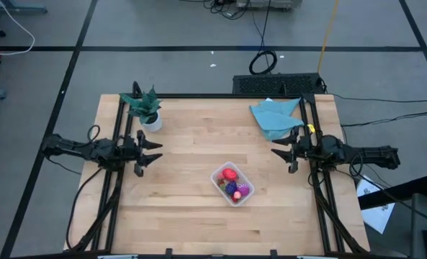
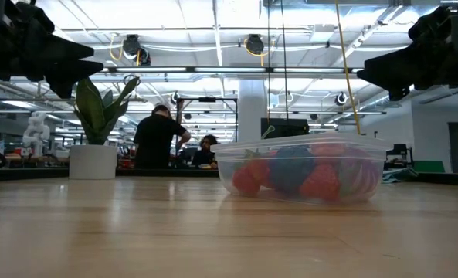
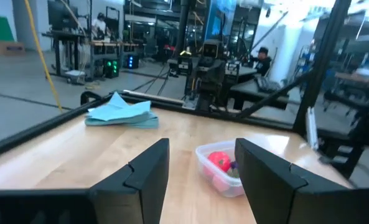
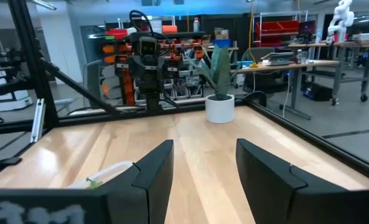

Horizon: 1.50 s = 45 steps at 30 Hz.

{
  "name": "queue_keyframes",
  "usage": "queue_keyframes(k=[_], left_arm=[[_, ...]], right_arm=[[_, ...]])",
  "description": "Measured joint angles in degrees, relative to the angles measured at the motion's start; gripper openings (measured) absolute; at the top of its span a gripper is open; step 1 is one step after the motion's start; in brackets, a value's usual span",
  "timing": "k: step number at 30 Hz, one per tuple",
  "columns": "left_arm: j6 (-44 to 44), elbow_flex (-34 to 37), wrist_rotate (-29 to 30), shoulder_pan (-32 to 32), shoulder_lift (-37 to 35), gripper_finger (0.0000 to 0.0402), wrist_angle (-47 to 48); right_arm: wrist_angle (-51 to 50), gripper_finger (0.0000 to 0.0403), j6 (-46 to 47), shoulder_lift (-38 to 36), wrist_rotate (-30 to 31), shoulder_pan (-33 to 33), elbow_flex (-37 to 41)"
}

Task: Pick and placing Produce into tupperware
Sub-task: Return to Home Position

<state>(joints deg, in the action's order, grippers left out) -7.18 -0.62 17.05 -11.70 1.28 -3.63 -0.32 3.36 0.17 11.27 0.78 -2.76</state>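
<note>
Left tool [image 1: 155, 152] hangs at the left side of the tabletop [image 1: 199, 137], fingers about half open and nothing between them. Over on the far side the right tool [image 1: 282, 155] mirrors it, half open and empty too. Both are well apart from the tub [image 1: 216, 180], which sits between them, towards the front edge. The fruit [image 1: 230, 173] is packed inside it: a red piece on top, and a magenta striped one [image 1: 242, 191] beside something dark. I can't spot any fruit loose on the wood, so the packing looks done and this reads as the arms parking.

Now, the risks. The potted plant [image 1: 145, 108] stands close behind the left tool, so a wide swing on the way home could clip its leaves or tip the pot. The blue cloth [image 1: 274, 116] lies just beside the right tool, and an open finger passing low could snag and drag it. The tub looks light, so any low sweep across the middle could shove it and spill the lot.
</note>
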Motion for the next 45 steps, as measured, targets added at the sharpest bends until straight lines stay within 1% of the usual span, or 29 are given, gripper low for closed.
queue_keyframes(k=[4,6,11,19,45], left_arm=[[-5.49,0.04,-0.01,0.00,0.06,0.0186,-0.34],[-6.60,0.04,-0.01,0.00,0.14,0.0187,-0.31],[-6.57,0.04,-0.02,0.00,0.30,0.0186,-0.27],[-6.57,0.04,-0.01,0.00,0.30,0.0186,-0.27],[-6.58,0.04,-0.01,-0.02,0.30,0.0186,-0.27]], right_arm=[[-0.02,0.0165,-0.66,0.06,0.03,0.00,0.02],[0.13,0.0165,-1.52,0.06,0.35,0.00,0.02],[1.06,0.0165,2.18,0.06,0.50,0.00,0.04],[6.76,0.0165,2.60,0.09,0.68,0.00,0.09],[7.37,0.0165,2.60,0.11,0.65,0.00,0.11]])
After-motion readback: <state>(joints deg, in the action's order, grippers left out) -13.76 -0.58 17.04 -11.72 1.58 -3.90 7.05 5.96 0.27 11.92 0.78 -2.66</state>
